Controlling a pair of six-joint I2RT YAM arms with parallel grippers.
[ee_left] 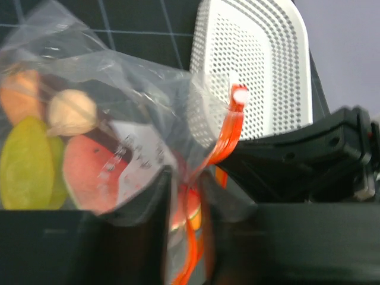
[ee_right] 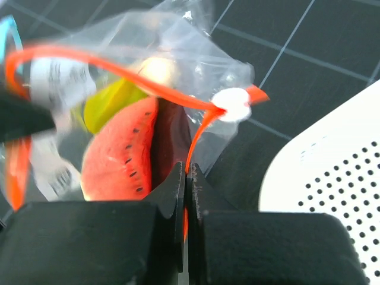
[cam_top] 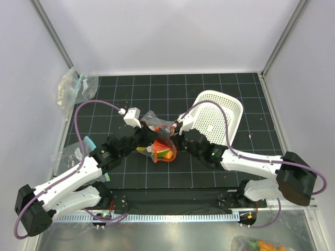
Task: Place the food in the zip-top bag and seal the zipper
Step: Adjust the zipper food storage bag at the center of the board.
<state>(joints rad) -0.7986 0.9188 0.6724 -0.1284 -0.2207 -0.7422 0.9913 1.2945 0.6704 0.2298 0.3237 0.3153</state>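
Observation:
The clear zip-top bag (cam_top: 162,144) hangs between both grippers over the middle of the mat. It holds the food: a watermelon slice (ee_right: 119,154), a yellow lemon (ee_right: 110,101), a peach ball (ee_right: 157,68), a dark red piece (ee_right: 172,130) and an orange piece (ee_left: 21,95). The red-orange zipper (ee_right: 119,68) loops across the top and ends at a white tab (ee_right: 231,97). My left gripper (ee_left: 190,202) is slightly open at the zipper strip and bag film. My right gripper (ee_right: 187,178) is shut on the zipper below the white tab. The two grippers (cam_top: 149,138) (cam_top: 178,137) are close together.
The white lattice basket (cam_top: 217,117) lies tipped at the right, close behind my right gripper. It also shows in the left wrist view (ee_left: 255,65). Clear bags with teal trim lie at the far left corner (cam_top: 76,86) and left edge (cam_top: 68,151).

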